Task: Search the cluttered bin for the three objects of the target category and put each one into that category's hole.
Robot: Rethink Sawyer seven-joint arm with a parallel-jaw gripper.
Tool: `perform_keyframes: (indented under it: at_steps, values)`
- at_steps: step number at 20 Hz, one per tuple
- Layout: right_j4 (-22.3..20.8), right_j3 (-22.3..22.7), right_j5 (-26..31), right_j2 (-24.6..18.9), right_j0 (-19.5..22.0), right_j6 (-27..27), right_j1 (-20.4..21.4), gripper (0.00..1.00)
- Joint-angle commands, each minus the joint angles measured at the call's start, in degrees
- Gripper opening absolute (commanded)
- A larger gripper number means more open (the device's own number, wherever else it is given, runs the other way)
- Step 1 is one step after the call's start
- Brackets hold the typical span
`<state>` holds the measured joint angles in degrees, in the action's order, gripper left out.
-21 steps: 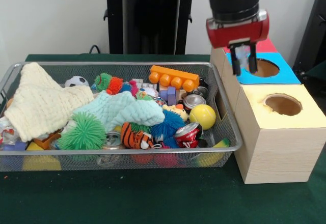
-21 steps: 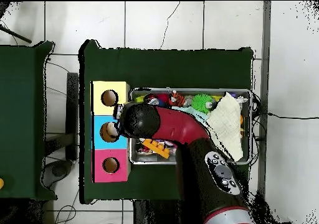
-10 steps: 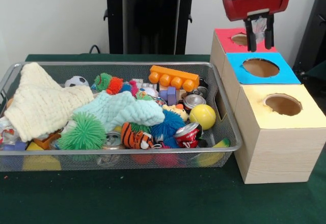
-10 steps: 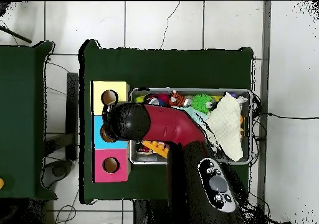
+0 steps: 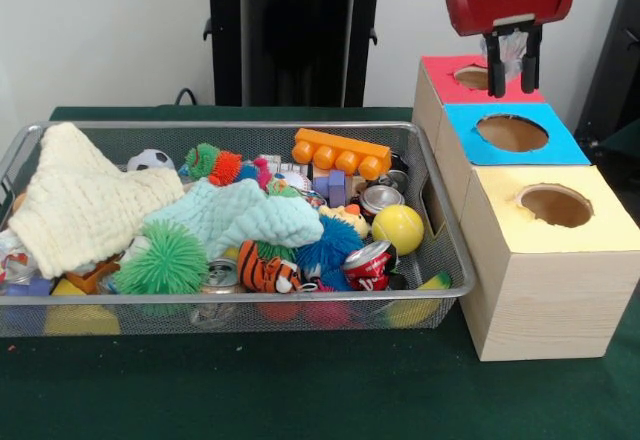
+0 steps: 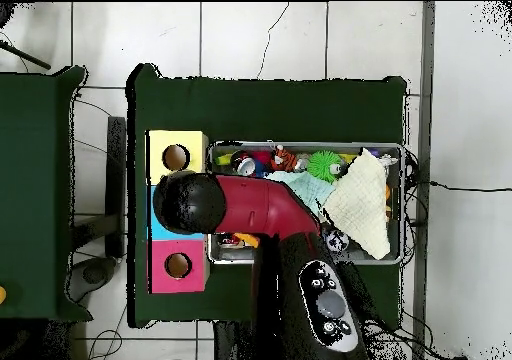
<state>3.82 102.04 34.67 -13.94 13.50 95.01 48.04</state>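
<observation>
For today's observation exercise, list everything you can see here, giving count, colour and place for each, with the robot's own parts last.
wire bin: one, silver, on green table
boxes: three, wooden, with yellow, blue, red holed tops, beside bin
cloths: two, cream and mint, in bin
spiky balls: two, green and blue, bin front
yellow ball: one, bin right
orange block: one, bin back
cans: several, bin
tiger toy: one, bin front
claw: one, red-black, above blue box, something pale between its fingers
</observation>
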Motion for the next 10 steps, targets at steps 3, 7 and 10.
perform_keyframes:
  at_steps: [3,7,10]
  values:
    - [-2.7,0.6,-3.7,5.4,-2.8,11.8,-4.0,0.00]
    - [-3.5,-1.2,-4.7,9.1,-6.1,13.3,-6.0,0.00]
    - [-2.9,-0.6,-8.2,10.2,-7.0,13.2,-7.3,0.00]
